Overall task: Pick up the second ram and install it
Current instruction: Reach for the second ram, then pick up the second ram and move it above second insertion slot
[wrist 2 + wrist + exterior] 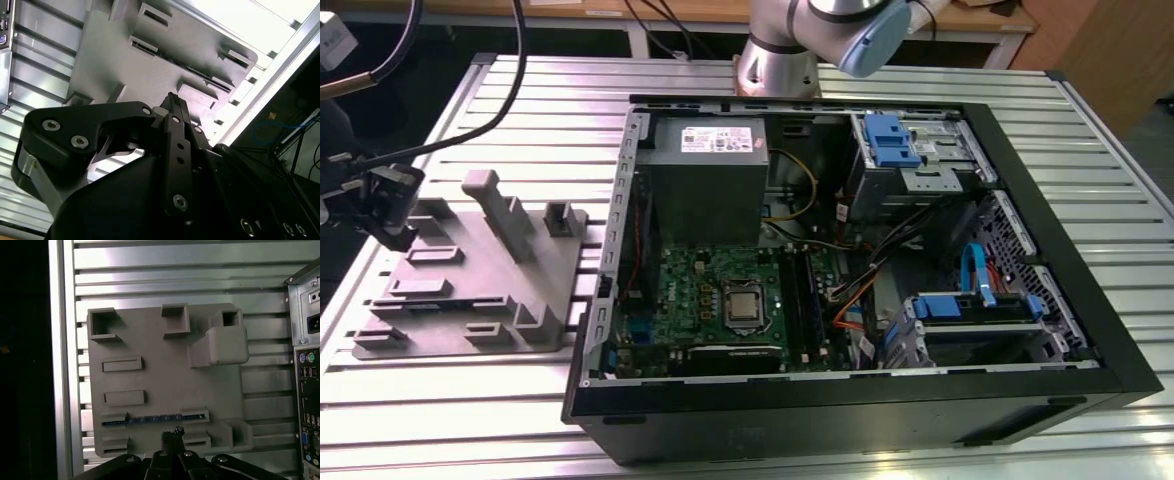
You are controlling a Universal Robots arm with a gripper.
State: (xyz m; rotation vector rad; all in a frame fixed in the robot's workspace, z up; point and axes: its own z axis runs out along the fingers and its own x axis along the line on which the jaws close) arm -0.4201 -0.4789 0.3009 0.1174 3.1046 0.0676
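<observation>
Over the grey moulded fixture plate [165, 385], at the exterior view's left, the black jaws hang together with nothing between them. The second ram [150, 419], a long, thin, dark blue-green memory stick, sits on edge in a narrow slot of that plate. In the first wrist view the jaw tips lie just beside the stick's long edge, near mid-length, and appear to be apart from it.

Risks, as judged:
- Jaws lowered while together would strike the stick's upper edge or the slot wall instead of straddling the board.
- A grip that is off-centre or skewed to the slot would probably tilt the stick and bind it in the plate.
- No clamp on the plate is visible, so a bound stick could lift the plate off the ribbed aluminium surface [520, 110].

Clearances:
- Low raised pockets flank the slot closely.
- The tall grey upright block [483, 200] stands well apart from the slot.
- The open black computer tower case [827, 420] stands just beside the plate on one side.
- The surface's edge rail runs near the plate on the other side.
- Open room lies above the plate.
</observation>
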